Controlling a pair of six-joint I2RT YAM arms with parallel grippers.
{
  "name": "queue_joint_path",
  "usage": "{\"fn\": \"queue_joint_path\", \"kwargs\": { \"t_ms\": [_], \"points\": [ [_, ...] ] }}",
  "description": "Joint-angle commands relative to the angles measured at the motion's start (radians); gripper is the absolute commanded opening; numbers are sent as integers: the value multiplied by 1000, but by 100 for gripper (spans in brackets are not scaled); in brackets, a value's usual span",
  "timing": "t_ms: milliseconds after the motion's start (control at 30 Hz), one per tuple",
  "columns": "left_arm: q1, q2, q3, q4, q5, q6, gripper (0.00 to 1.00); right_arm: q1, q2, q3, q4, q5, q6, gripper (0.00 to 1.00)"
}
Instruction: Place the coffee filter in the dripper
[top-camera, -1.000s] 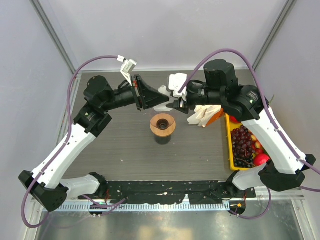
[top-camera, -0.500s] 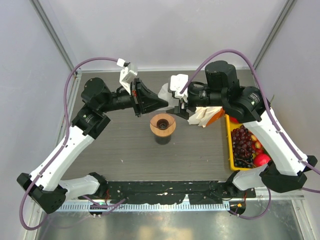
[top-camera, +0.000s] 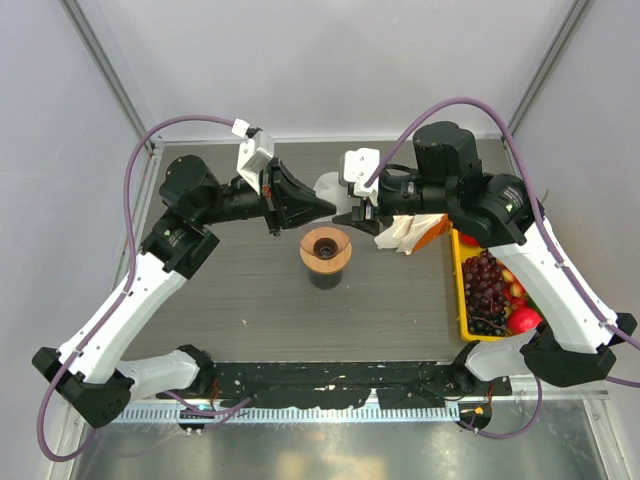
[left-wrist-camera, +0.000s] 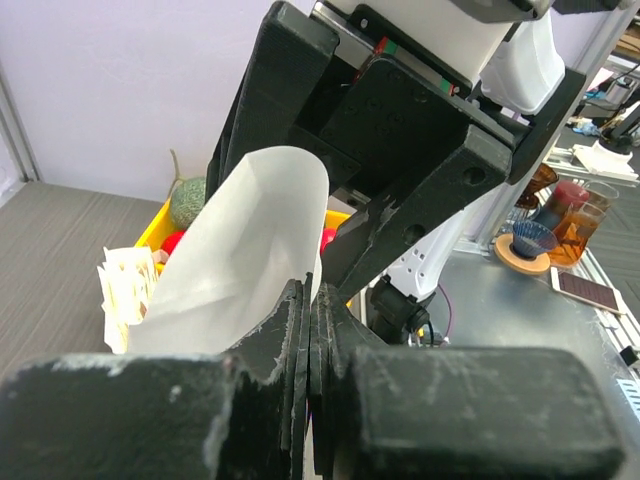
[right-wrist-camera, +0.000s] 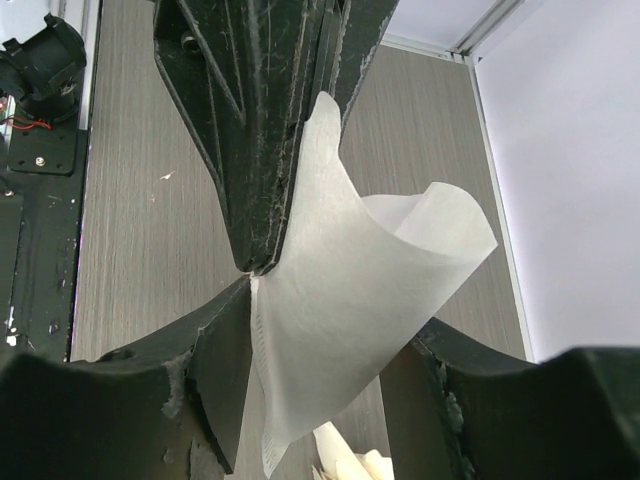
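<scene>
The coffee filter (top-camera: 328, 188) is a thin white paper cone hanging in the air behind the dripper (top-camera: 325, 250), a clear funnel with a tan wooden ring on the dark table. My left gripper (top-camera: 320, 207) is shut on the filter's seam edge (left-wrist-camera: 245, 240), jaws pressed together (left-wrist-camera: 312, 300). My right gripper (top-camera: 351, 206) faces it from the right. In the right wrist view its two fingers (right-wrist-camera: 330, 310) stand apart on either side of the bulged-open filter (right-wrist-camera: 350, 290), not yet closed on it. The left gripper's fingers (right-wrist-camera: 262, 150) come in from above there.
A ruffled bunch of white paper filters (top-camera: 405, 232) lies just right of the grippers. A yellow tray (top-camera: 457, 290) with grapes and red fruit sits along the right edge. Grey walls close in the table behind and at the sides.
My left gripper has turned a little with the filter, staying close to the right gripper. The right gripper's fingers widened and then narrowed again around the filter.
</scene>
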Motion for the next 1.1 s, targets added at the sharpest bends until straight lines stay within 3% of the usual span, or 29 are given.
{"fn": "queue_joint_path", "kwargs": {
  "t_ms": [0,167,333,400,500,567,600,700,767,867,1067],
  "points": [
    [-11,8,60,33,-1,-7,7,2,5,16,10,-25,-5,55],
    [-25,17,72,31,8,-7,8,2,17,22,3,-42,-15,52],
    [-27,23,83,16,12,0,18,2,17,19,-4,-51,-28,37],
    [-27,26,100,-19,22,25,30,2,14,14,-3,-53,-26,30],
    [-22,9,139,-134,48,103,63,-4,6,8,0,-58,-17,22],
    [27,-32,115,-92,72,80,80,-22,0,5,6,-67,-2,20],
    [62,-63,86,-32,75,39,84,-30,-4,5,9,-82,15,20],
    [211,-127,-12,169,113,-95,90,-73,-18,-5,25,-169,47,19],
    [268,-138,-11,91,143,-51,96,-85,-44,-30,64,-228,73,19],
    [277,-136,-26,-79,182,74,99,-91,-80,-68,137,-289,115,13],
    [215,-126,-94,-30,151,72,99,-91,-97,-114,279,-421,267,5]
  ]
}}
